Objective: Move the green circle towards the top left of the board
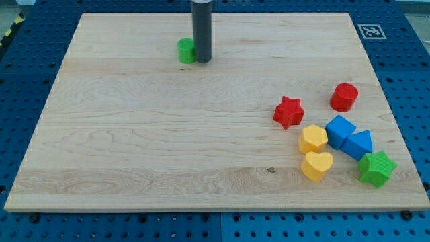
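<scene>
The green circle (185, 50) sits on the wooden board (134, 134) in the upper middle, left of centre. My tip (202, 60) touches the circle's right side; the dark rod rises from there out of the view's top.
At the view's right are a red star (289, 111), a red cylinder (344, 97), a yellow hexagon (313, 139), a yellow heart (317, 165), two blue blocks (340, 130) (358, 144) and a green star (376, 168). A marker tag (370, 31) sits at the board's top right corner.
</scene>
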Tool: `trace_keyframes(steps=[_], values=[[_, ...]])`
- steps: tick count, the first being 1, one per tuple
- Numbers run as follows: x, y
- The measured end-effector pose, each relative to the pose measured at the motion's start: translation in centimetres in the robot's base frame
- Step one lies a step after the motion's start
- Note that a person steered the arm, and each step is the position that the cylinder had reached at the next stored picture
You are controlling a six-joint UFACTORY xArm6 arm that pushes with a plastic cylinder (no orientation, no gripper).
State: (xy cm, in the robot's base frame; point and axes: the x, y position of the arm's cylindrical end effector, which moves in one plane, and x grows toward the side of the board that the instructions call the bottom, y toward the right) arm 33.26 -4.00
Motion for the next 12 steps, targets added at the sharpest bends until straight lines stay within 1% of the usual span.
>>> trace_keyframes(steps=[2, 5, 7, 9, 11, 12], values=[[-0.9, -5.1], [-5.2, -8.5], [-7.5, -8.9], [-11.5, -8.6], [-14.0, -8.4], [-14.1, -8.4]])
